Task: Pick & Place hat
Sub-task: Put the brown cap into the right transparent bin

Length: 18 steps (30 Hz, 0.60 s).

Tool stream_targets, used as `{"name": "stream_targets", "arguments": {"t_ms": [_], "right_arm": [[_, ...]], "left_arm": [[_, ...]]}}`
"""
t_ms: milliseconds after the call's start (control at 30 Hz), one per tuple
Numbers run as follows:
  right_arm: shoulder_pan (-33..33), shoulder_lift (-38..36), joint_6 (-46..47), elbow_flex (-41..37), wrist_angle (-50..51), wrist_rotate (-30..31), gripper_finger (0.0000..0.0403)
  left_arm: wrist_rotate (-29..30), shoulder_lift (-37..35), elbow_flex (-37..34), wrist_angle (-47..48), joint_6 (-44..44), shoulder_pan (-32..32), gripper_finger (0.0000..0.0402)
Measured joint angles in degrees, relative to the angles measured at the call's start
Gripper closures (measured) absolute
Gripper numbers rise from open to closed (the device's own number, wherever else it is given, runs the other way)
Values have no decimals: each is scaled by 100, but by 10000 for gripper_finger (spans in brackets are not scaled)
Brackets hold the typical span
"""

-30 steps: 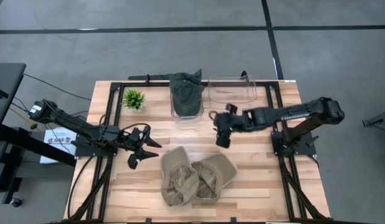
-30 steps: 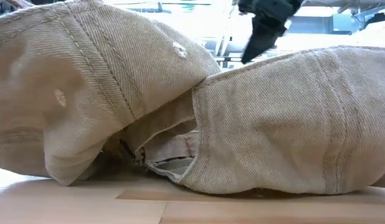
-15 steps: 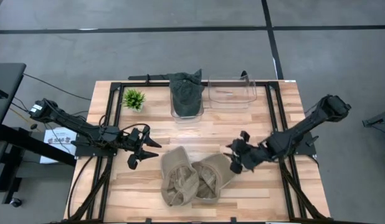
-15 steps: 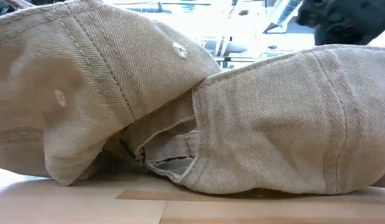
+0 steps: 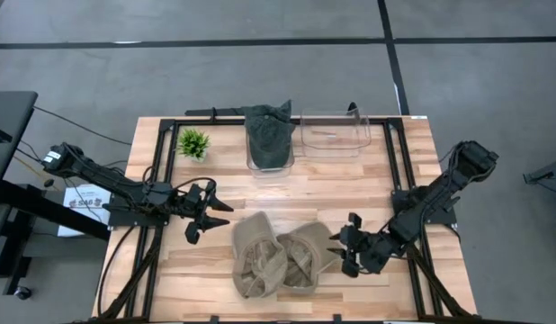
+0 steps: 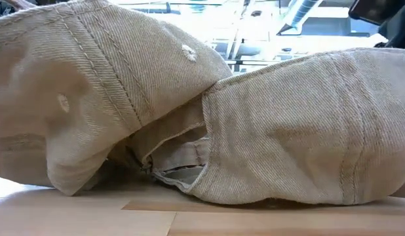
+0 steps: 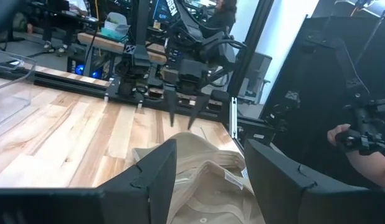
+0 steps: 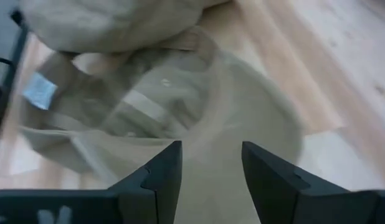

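High view: one dark hat already sits in the left clear bin at the counter's far edge; the right bin beside it looks empty. Two tan hats remain near the front edge, overlapping: left tan hat and right tan hat, crowns meeting at the middle. So I judge the task partway done: one placed, two left, no hat in any grasp now.

Left claw hangs over the counter's left side, fingers spread, holding nothing, just beside the left tan hat but apart from it. Its wrist view shows the tan fabric right ahead of its open fingers, with the right claw facing it from beyond the hats.

Small plant stands at the far left corner, out of the way.

Right claw is low near the front edge, right of the hats, fingers parted and empty, tips just at the right tan hat's rim; contact cannot be told from above. Right wrist view: hat brim lies straight ahead between the fingers, not yet clamped. Low view shows only the two tan hats close up, resting on the counter, a dark bit of arm at the upper corner.

Likely next: right claw closes on the rim, lifts, carries to the empty bin.
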<state>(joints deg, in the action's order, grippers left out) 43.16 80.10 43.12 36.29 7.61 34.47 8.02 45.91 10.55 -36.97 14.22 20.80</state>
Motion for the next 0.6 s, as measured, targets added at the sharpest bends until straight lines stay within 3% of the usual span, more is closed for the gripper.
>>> {"name": "stream_targets", "arguments": {"t_ms": [600], "right_arm": [[331, 365, 358, 4, -683, -182, 249]], "left_arm": [[12, -2, 0, -15, -39, 0, 215]]}}
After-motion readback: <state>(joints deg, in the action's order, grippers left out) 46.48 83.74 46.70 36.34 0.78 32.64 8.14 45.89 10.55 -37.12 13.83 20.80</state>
